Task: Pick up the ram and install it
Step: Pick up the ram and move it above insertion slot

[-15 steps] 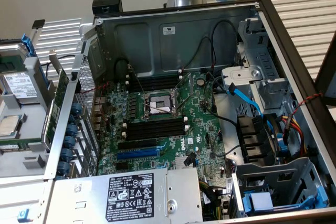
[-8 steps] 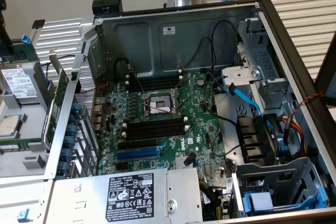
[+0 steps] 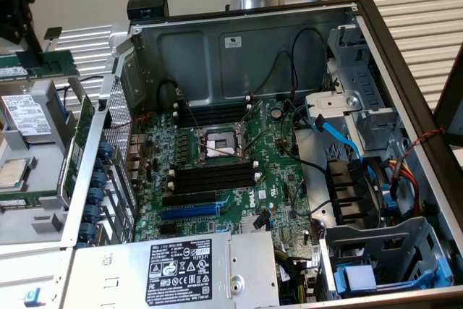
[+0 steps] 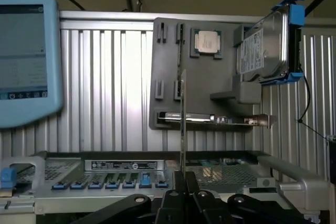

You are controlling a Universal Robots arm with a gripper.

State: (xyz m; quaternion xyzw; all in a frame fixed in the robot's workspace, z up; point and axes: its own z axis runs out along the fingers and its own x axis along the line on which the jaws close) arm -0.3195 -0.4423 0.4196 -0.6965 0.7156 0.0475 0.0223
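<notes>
Claw [image 4: 183, 179] first: its two black fingers [image 4: 176, 182] are pressed together on the lower end of the ram [image 4: 182, 124]. The wrist view shows the ram edge-on, as a thin upright strip rising straight out from between the tips. In the exterior view the claw [image 3: 27, 50] sits at the far upper corner on the exterior view's left, and the ram [image 3: 54, 64] shows there as a narrow green board running out sideways from it.

Just past the fingertips in the wrist view lies the rim of the computer case [image 4: 283, 179], with a row of blue tabs [image 4: 110, 184] and a white label strip [image 4: 121, 165] along it.

Further beyond the claw, directly behind the held stick, stands a grey parts holder [image 4: 168, 66]. It carries a square processor [image 4: 207, 42], a hard drive [image 4: 262, 51] in a blue bracket, and a flat card [image 4: 210, 119] lying along its lower ledge. Off to one side is a light-blue screen unit [image 4: 26, 61], and behind everything lies the ribbed metal surface [image 4: 105, 87].

Farthest from the claw, in the exterior view, is the motherboard [image 3: 282, 179] inside the open case. Its long black memory slots [image 3: 213, 176] flank the processor socket [image 3: 217, 146], well apart from the held ram.
</notes>
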